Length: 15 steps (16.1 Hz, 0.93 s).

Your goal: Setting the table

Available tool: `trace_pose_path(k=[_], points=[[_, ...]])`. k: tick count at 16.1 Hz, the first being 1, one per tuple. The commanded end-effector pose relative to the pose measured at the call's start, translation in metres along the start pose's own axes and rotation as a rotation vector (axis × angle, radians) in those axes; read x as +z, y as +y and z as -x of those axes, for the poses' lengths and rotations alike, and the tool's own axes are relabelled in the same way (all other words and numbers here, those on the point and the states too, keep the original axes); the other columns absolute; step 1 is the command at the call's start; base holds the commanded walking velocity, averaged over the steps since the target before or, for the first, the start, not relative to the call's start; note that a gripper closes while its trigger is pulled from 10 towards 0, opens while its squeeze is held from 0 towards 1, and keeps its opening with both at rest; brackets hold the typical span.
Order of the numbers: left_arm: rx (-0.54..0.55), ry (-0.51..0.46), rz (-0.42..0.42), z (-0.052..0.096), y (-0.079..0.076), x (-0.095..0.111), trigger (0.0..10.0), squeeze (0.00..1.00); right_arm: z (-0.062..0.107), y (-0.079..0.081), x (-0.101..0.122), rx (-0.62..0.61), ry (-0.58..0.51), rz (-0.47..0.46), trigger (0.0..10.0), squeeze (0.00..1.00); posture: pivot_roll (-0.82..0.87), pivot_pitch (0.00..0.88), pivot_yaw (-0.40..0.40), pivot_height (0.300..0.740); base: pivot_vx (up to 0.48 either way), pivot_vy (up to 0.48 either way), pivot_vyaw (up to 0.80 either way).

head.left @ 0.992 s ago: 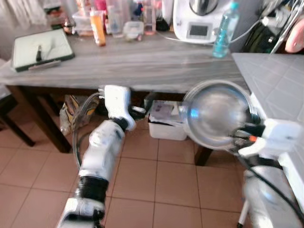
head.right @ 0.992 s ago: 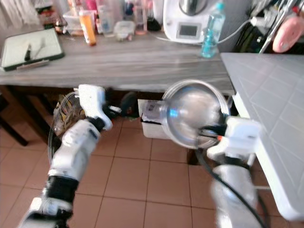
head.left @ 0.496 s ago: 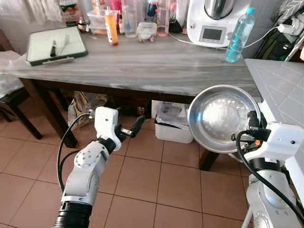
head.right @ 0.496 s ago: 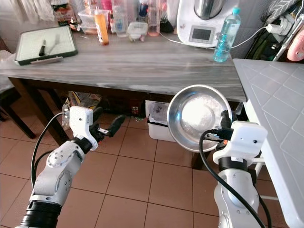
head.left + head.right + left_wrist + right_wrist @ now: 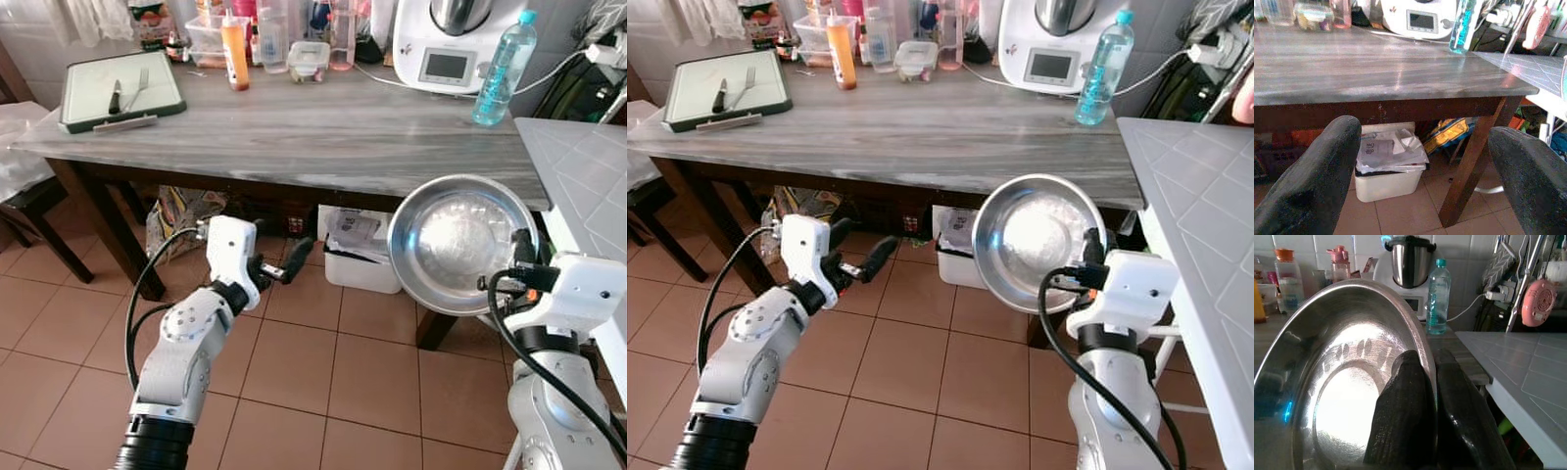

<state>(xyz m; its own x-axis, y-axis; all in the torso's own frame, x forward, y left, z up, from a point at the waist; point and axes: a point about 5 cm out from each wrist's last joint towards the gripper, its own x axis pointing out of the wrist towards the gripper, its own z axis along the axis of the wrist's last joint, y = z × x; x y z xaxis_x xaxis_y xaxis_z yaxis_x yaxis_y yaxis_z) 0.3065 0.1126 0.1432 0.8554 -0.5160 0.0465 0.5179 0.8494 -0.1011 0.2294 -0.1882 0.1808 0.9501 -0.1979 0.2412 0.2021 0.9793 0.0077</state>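
Both arms are silver-grey, built of rounded segments; the left arm (image 5: 186,352), at lower left of the head views, ends below in a ribbed black collar and carries a looping black cable; the right arm (image 5: 554,411), at lower right, has a boxy white wrist housing with black cables; each gripper's fingers (image 5: 1308,191) are matte black and rounded.

We see the bench (image 5: 323,137) bare across its middle and front; bottles (image 5: 245,39), a cutting board (image 5: 120,90), an appliance (image 5: 454,44) and a water bottle (image 5: 504,69) crowd its back and corners.
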Motion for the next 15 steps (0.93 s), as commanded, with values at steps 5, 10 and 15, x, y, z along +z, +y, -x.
trace_pose_path(k=[5,10,15], points=[[-0.033,0.013,0.01,-0.0033,-0.0098,0.0001,10.0,0.0,0.0019,-0.0017,0.0043,-0.02,-0.021,-0.017,10.0,0.0,0.06,0.1,0.013,0.74,0.291,0.0,-0.2],[-0.032,0.028,0.012,-0.0027,-0.0096,-0.0015,10.0,0.0,0.0006,0.0002,0.0031,-0.012,-0.017,-0.021,10.0,0.0,0.07,0.105,0.014,0.74,0.297,0.0,-0.08],[-0.038,0.034,0.011,-0.0036,-0.0105,-0.0019,10.0,0.0,-0.0019,0.0013,0.003,-0.001,-0.02,-0.011,10.0,0.0,0.07,0.105,0.014,0.74,0.299,0.0,0.0]])
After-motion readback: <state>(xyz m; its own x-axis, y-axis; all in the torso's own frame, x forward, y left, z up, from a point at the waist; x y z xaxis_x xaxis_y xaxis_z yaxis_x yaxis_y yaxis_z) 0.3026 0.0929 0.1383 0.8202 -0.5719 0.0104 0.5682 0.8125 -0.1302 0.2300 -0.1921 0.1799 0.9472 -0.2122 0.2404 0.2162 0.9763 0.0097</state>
